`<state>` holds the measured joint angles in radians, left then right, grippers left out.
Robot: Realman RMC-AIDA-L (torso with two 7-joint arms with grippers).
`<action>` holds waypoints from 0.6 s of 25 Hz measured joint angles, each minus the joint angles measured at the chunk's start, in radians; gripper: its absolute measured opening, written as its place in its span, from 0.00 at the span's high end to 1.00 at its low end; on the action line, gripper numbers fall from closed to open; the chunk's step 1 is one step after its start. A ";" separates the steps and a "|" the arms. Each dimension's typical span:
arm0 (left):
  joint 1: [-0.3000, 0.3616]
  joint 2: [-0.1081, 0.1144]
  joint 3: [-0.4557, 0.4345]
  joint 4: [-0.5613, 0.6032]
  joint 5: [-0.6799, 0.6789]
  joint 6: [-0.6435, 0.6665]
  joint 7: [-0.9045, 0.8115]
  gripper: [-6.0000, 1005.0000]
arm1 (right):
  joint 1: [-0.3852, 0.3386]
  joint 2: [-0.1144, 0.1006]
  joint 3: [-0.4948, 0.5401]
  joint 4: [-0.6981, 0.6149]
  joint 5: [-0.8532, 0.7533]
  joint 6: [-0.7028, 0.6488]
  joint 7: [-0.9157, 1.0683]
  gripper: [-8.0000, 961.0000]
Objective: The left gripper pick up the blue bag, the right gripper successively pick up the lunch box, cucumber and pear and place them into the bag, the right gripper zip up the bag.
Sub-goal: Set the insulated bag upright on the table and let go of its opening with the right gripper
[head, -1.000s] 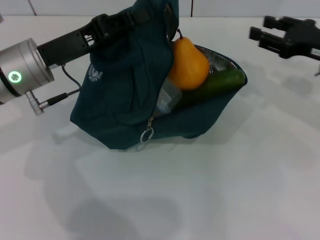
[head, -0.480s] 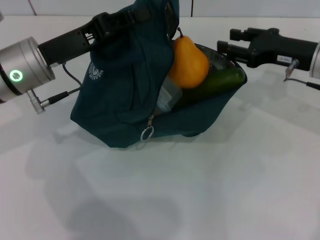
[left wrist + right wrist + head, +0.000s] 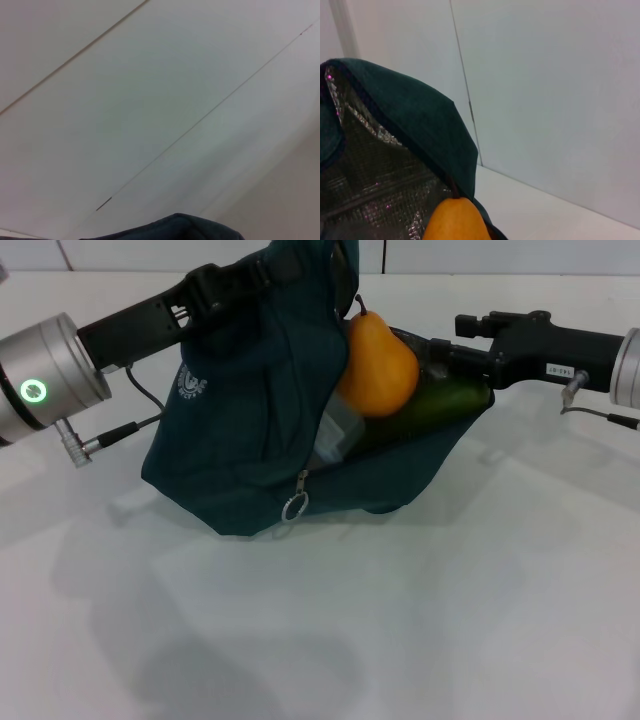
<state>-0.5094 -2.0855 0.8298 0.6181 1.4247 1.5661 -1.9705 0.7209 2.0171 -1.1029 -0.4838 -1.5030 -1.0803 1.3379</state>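
right hand over white table, pale wall.

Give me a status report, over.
Left hand holds dark blue fabric bag up. Right hand at bag's rim. Orange pear, green cucumber inside; bag unzipped.

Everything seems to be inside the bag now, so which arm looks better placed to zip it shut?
The right. Its gripper is free at the bag's open rim, while the left gripper is busy holding the bag up. The zipper pull hangs low in front.
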 joint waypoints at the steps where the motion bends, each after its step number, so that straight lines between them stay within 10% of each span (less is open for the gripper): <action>1: 0.000 -0.001 0.000 0.000 0.000 0.000 0.001 0.95 | 0.001 0.000 0.000 0.004 0.000 0.001 0.000 0.47; 15: -0.004 -0.001 0.000 0.000 0.000 -0.003 0.011 0.95 | 0.032 0.001 -0.049 0.029 -0.002 0.050 0.027 0.53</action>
<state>-0.5130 -2.0862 0.8298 0.6181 1.4248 1.5630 -1.9595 0.7524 2.0182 -1.1520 -0.4545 -1.5047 -1.0305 1.3647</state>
